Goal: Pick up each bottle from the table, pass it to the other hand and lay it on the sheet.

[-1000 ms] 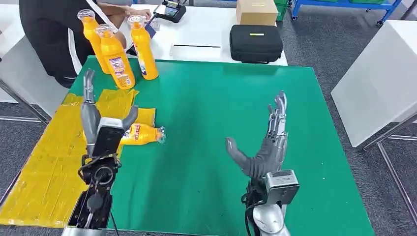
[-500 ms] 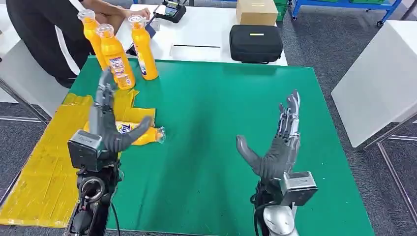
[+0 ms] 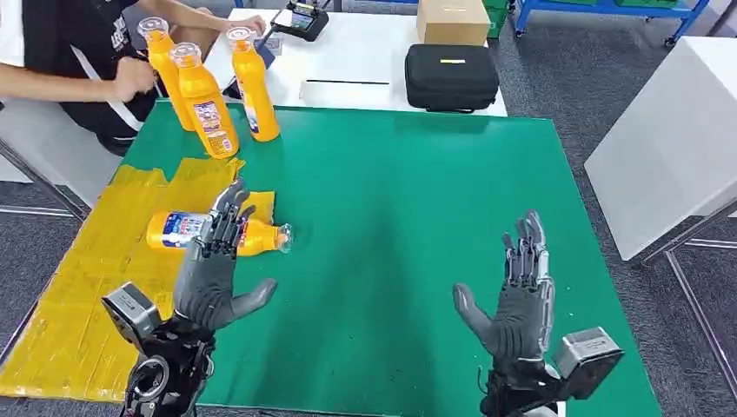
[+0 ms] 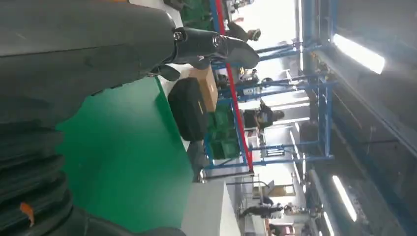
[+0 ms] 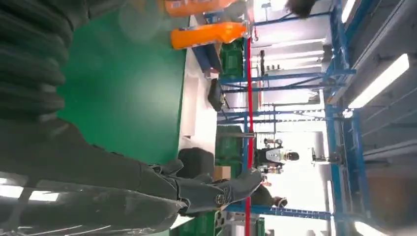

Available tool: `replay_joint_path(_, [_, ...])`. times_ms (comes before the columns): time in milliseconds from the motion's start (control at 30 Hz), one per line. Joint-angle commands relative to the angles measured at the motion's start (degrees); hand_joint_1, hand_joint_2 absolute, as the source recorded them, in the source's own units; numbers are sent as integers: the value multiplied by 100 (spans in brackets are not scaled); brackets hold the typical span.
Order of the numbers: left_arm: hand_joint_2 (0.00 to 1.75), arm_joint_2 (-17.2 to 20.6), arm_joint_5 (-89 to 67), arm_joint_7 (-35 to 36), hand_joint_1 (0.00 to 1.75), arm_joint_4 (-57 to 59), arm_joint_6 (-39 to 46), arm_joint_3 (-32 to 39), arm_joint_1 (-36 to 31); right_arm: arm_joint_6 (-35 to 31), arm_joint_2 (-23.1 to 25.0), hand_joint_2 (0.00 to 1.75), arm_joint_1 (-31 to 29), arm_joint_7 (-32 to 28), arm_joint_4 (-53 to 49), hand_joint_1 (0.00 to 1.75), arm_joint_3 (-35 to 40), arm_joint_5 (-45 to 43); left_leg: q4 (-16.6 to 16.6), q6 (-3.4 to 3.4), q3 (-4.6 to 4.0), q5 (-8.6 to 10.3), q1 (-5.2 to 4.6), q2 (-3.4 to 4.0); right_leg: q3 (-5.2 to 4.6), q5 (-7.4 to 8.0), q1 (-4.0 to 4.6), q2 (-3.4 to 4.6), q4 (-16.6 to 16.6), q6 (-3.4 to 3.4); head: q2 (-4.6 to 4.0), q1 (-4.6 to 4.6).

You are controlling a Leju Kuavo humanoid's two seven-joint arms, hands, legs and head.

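Hands both spread and empty: left hand (image 3: 211, 276) at eight o'clock, right hand (image 3: 519, 300) at five. Orange plastic bottle (image 3: 211, 234) lying on crinkled yellow sheet (image 3: 78, 304), just beyond left fingertips (image 3: 230, 208).

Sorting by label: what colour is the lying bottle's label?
Blue and white, on the lying bottle; head view.

both hands (image 3: 215, 276) (image 3: 520, 300) empty, spread | 1 bottle (image 3: 214, 234) lying on sheet (image 3: 82, 304) | 3 bottles (image 3: 204, 91) upright
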Motion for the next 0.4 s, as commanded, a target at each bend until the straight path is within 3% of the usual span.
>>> replay_joint_path(33, [175,222,111,215,0,339,-39,-233,-182,148,-185,175,-264,311,543,0,-294,-125,-6,-18,47,-17,7,10,47,-14,9,-5,-9,-17,0,0])
replay_joint_path(167, [175,263,246,277,0,573,40,-184,-204,96,-300,175,-514,303,1057,0,-121,-177,-12,-12,48,-10,6,18,49,-4,8,5,-18,-12,0,2])
replay_joint_path(400, [175,212,110,391,0,806,147,-122,-440,-90,-227,175,-552,187,952,0,112,16,-7,-10,31,-5,5,8,34,-4,7,-3,-8,-11,0,0])
